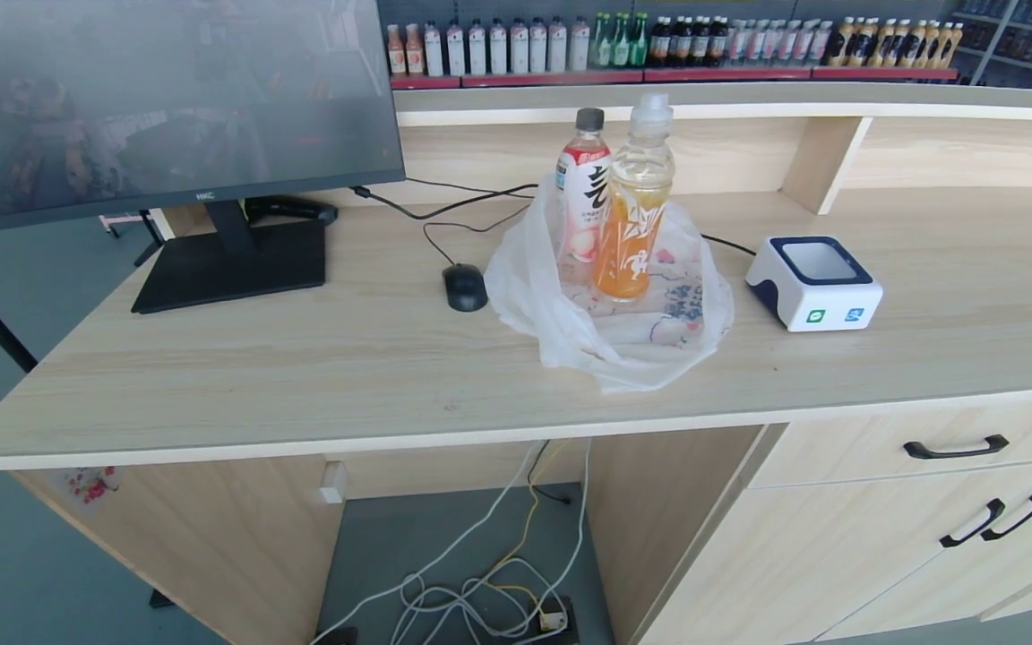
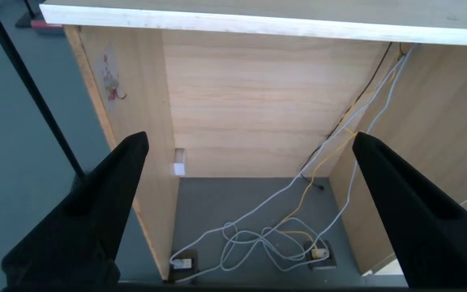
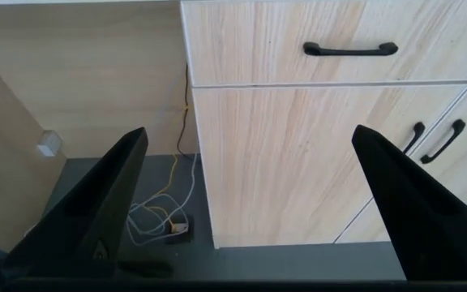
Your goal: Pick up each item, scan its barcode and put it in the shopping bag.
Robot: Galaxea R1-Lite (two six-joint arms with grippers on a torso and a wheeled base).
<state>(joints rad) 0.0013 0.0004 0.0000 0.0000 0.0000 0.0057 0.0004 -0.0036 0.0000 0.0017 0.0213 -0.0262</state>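
Head view first, I tell my spotter: the shopping bag lies slumped mid-counter with 2 bottles upright in its folds. The orange bottle is nearer me, and the peach bottle sits at its 11 o'clock, touching it. The scanner is at the bag's 3 o'clock and the mouse at its 9.

Spotter: Are they in the bag or just standing on it?

Me: I read them as inside, since plastic rises around both bases, but I can't be sure. I see no loose item on the counter, so I judge the task is near its end.

Spotter: And your arms?

Me: Both are about level with the counter edge. The left gripper has its fingers spread wide on nothing and faces the cables in the kneehole. The right gripper is equally wide and empty, facing the drawer handle.

Spotter: What if a bottle needs scanning?

Me: I'd use the right arm. I'd lift it well clear of the counter lip first, then come at the orange bottle from its 3 o'clock and pinch mid-body. I'd go slowly, because the 2 bottles touch and a nudge could topple the peach one. Then I'd turn the barcode down over the scanner window at 3 o'clock before bagging it.
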